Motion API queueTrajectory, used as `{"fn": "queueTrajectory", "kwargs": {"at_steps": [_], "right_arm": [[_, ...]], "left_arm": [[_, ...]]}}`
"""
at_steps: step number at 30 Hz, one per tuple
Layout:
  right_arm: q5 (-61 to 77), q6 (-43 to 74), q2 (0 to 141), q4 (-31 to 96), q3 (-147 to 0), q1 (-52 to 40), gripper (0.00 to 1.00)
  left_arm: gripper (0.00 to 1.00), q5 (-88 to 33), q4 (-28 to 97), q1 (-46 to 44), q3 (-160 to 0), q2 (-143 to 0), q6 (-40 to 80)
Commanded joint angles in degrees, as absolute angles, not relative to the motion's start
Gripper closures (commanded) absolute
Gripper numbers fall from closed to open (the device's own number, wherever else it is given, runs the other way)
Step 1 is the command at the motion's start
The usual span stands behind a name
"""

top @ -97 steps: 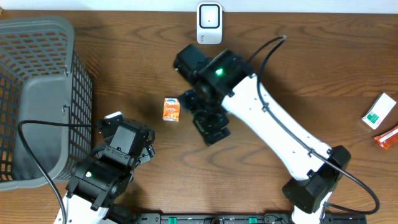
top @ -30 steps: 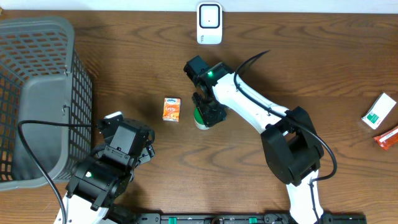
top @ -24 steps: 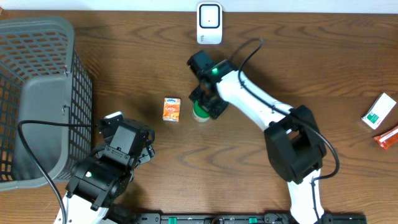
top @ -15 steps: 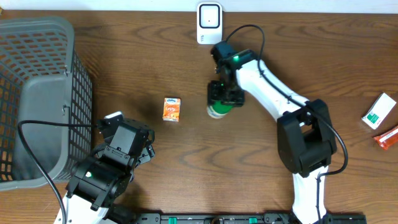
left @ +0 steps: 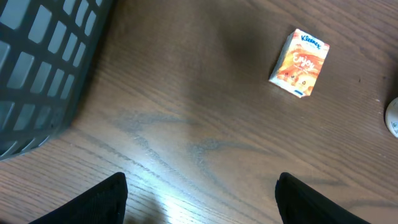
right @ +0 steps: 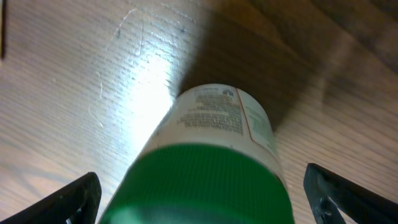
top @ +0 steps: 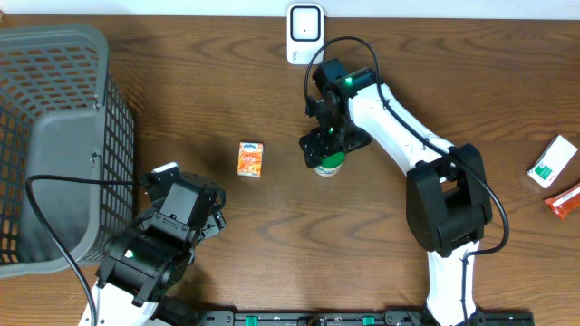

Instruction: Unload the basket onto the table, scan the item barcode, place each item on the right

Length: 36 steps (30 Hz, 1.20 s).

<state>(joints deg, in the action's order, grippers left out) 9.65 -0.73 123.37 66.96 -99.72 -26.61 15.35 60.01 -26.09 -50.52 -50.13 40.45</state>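
Observation:
A white bottle with a green cap stands on the wooden table below the white barcode scanner. My right gripper hovers over it, open. In the right wrist view the green cap fills the space between the fingertips, with a gap on each side. An orange Kleenex box lies left of the bottle and shows in the left wrist view. My left gripper is open over bare wood near the front left, with nothing between its fingers.
A grey mesh basket fills the left side, and its wall is close to my left gripper. A white-and-green box and a red packet lie at the right edge.
My right arm pushed the bottle rightward from beside the orange box to a spot under the scanner, and its jaws have stayed open. The left arm has not moved.

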Motion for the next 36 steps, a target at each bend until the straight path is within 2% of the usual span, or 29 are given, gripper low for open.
{"fn": "queueTrajectory", "kwargs": {"at_steps": [1, 3, 8, 13, 19, 27, 36], "right_arm": [[7.73, -1.93, 124.18, 69.73, -104.33, -27.86, 0.01], [6.22, 1.96, 124.18, 72.84, -107.26, -27.86, 0.01], [3.44, 20.88, 124.18, 82.11, -114.98, -27.79, 0.01], [3.7, 54.11, 124.18, 94.13, -116.77, -27.0, 0.01], [3.29, 76.25, 124.18, 90.15, -112.4, -28.1, 0.01], [3.07, 96.4, 124.18, 84.38, -110.54, -29.12, 0.01], [-5.5, 106.28, 124.2, 79.77, -109.14, -32.77, 0.01]], "left_arm": [[0.23, 16.12, 60.2, -26.17, -50.52, -50.15, 40.1], [0.23, 16.12, 60.18, -26.17, -50.52, -50.15, 40.1], [0.23, 16.12, 60.18, -26.17, -50.52, -50.15, 40.1], [0.23, 16.12, 60.18, -26.17, -50.52, -50.15, 40.1], [0.23, 16.12, 60.18, -26.17, -50.52, -50.15, 40.1], [0.23, 16.12, 60.18, -26.17, -50.52, -50.15, 40.1], [0.23, 16.12, 60.18, -26.17, -50.52, -50.15, 40.1]]}}
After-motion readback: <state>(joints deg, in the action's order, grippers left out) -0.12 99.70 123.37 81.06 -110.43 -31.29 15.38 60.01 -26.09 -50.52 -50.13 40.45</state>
